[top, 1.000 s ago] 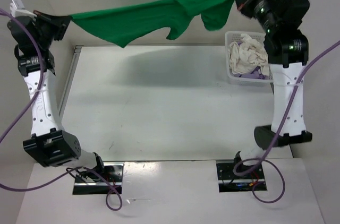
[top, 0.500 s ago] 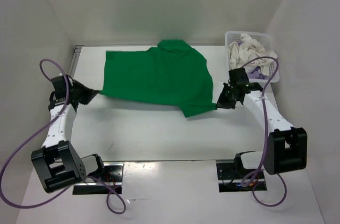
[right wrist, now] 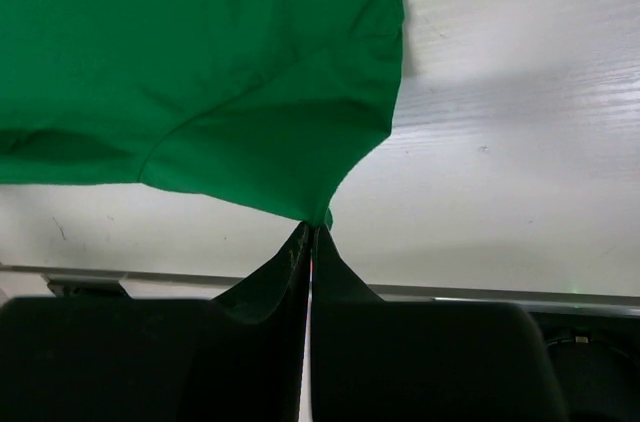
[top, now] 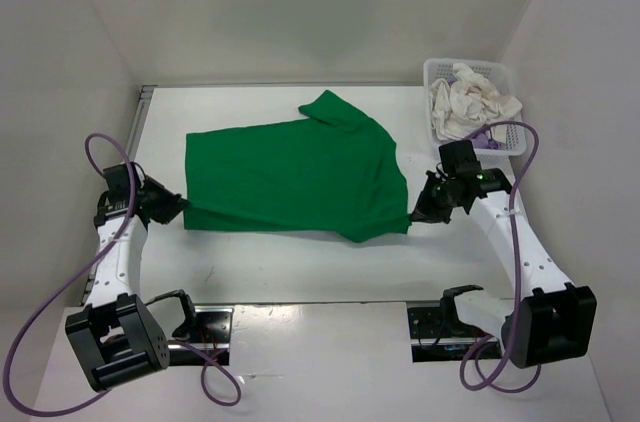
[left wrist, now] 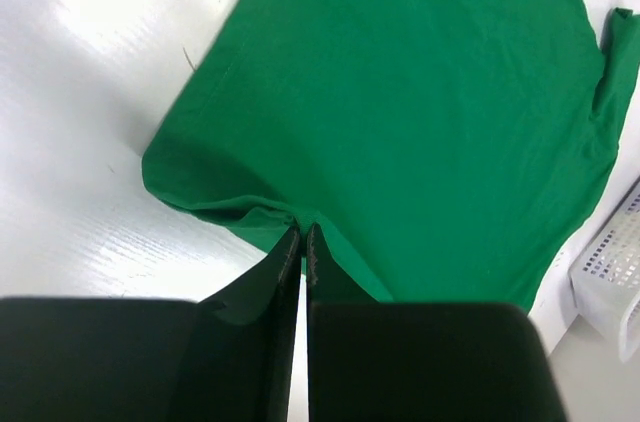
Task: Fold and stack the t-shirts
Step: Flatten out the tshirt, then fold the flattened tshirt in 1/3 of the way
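The left gripper (left wrist: 302, 234) rises from 6 o'clock as two dark fingers, its jaws pressed almost together with only a thin slit between them. Their tips pinch the near hem of the green t-shirt (left wrist: 420, 102), and the cloth puckers into small folds just where they bite. From that spot the shirt spreads flat over the centre and out to 12 and 2 o'clock; its far edge curls over at 3 o'clock. Bare white counter (left wrist: 90, 92) fills 9 to 11 o'clock. A corner of a white lattice basket (left wrist: 612, 287) shows at 4 o'clock, beside the shirt's edge.
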You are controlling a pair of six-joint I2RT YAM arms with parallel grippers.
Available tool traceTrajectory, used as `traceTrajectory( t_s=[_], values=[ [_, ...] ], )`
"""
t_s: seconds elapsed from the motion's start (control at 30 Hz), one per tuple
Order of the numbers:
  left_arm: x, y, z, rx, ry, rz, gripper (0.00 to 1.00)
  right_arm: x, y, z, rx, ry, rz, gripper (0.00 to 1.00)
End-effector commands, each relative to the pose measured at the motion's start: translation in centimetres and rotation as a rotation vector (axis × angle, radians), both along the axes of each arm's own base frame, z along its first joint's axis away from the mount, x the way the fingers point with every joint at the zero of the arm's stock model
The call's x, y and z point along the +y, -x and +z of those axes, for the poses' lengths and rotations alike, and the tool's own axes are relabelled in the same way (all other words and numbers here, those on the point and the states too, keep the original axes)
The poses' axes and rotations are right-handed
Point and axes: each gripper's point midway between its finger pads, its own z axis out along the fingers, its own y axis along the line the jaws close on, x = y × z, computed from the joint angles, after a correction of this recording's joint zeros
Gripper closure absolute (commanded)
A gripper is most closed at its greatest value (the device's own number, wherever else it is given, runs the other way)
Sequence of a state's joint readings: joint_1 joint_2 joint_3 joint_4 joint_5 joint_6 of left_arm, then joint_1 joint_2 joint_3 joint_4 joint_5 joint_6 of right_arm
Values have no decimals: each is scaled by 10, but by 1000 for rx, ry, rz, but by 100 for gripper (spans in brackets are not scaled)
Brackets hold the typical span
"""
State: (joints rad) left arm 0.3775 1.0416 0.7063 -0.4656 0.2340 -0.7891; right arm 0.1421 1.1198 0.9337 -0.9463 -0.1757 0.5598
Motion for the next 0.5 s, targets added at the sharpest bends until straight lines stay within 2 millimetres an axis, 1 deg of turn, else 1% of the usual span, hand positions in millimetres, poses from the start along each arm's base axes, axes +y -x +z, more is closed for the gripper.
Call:
traceTrajectory(
  t_s=[0.0,0.03,0.07,0.1,0.13,0.17,0.2,0.23,0.27,0.3,0.33,0.37,0.4,0.47],
  values=[
    [-3,3,3,3,22,-2,92,3,7,-4,32,-6,11,100],
    [-4,6,-2,14,33,6,92,3,-7,-1,21,6,5,100],
    [-3,3,0,3,29,6,93,3,-22,1,-15,10,0,100],
    [-1,3,-5,10,22,14,93,2,-33,2,-39,29,4,100],
    [-1,2,-7,19,33,23,95,4,-49,10,-69,25,4,100],
    [2,-3,-4,-4,23,36,95,3,-63,-1,-50,47,8,100],
    [5,-5,-6,1,25,50,96,5,-78,4,-78,49,18,100],
    [6,-8,-8,3,26,50,96,5,-88,3,-88,57,13,100],
    [9,-13,-11,2,25,64,96,6,-99,-6,-75,59,14,100],
    [9,-14,-12,2,25,64,96,8,-110,-1,-96,60,21,100],
    [12,-16,-14,3,18,70,96,7,-118,-2,-103,68,16,100],
    [12,-18,-16,8,27,78,96,8,-122,-13,-72,73,17,100],
    [15,-20,-14,-4,13,85,96,9,-133,-8,-96,74,26,100],
    [18,-23,-20,10,17,98,96,6,-147,-11,-107,99,22,100]
  ],
)
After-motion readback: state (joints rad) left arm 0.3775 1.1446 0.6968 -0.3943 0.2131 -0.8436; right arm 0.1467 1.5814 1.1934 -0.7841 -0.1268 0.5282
